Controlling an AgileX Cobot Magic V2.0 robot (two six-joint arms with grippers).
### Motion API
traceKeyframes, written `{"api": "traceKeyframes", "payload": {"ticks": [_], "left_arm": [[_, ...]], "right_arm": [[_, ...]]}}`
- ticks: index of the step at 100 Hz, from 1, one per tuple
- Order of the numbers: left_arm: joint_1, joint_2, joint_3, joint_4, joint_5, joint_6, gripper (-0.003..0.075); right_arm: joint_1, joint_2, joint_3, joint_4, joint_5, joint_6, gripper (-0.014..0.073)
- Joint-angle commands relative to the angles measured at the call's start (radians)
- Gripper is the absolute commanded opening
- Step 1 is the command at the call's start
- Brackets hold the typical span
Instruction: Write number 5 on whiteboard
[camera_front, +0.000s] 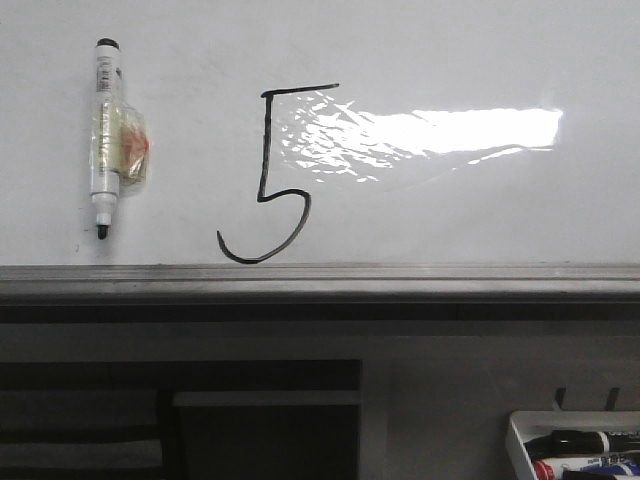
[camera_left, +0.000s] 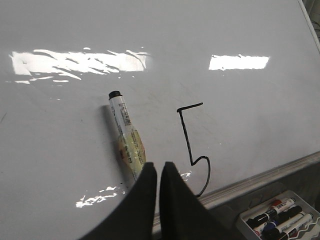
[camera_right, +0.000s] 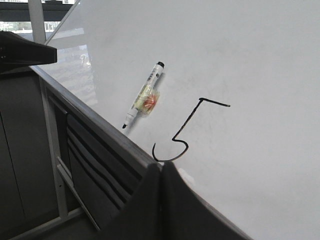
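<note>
The number 5 is drawn in thin black strokes on the glossy whiteboard, just left of a bright reflection. It also shows in the left wrist view and the right wrist view. A white marker with a black cap and yellowish tape round its middle lies on the board left of the 5, tip towards the rail. My left gripper is shut and empty, over the board's near edge beside the marker. My right gripper is shut and empty, by the rail below the 5. Neither gripper shows in the front view.
A grey metal rail edges the board's near side. A small white tray with several markers stands at the lower right, also in the left wrist view. Dark slatted framing lies below the rail.
</note>
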Motion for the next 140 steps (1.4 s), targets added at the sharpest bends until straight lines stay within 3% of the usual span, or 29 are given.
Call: {"api": "traceKeyframes", "payload": {"ticks": [1,57,66,78,118,140], "left_arm": [[0.001,0.006,-0.028,0.002,-0.084,-0.004,-0.0020],[0.001,0.003,-0.026,0.002,-0.081,-0.004,-0.0020],[0.016,-0.004,-0.026,0.002,-0.030,-0.004,-0.0020],[0.098,-0.032,-0.009,0.002,0.020,-0.004,-0.0020],[0.490,-0.220,0.164,-0.034,-0.036,0.000,-0.0020],[0.583,-0.323,0.211,-0.092,0.040,0.178,-0.0020]], "right_arm": [[-0.005,0.002,-0.010,-0.012,-0.077,-0.010,-0.0061],[-0.005,0.002,-0.001,-0.012,-0.067,-0.010,-0.0061],[-0.005,0.002,-0.001,-0.012,-0.067,-0.010,-0.0061],[-0.005,0.002,-0.001,-0.012,-0.067,-0.010,-0.0061],[-0.005,0.002,-0.001,-0.012,-0.067,-0.010,-0.0061],[-0.005,0.002,-0.001,-0.012,-0.065,-0.010,-0.0061]]}}
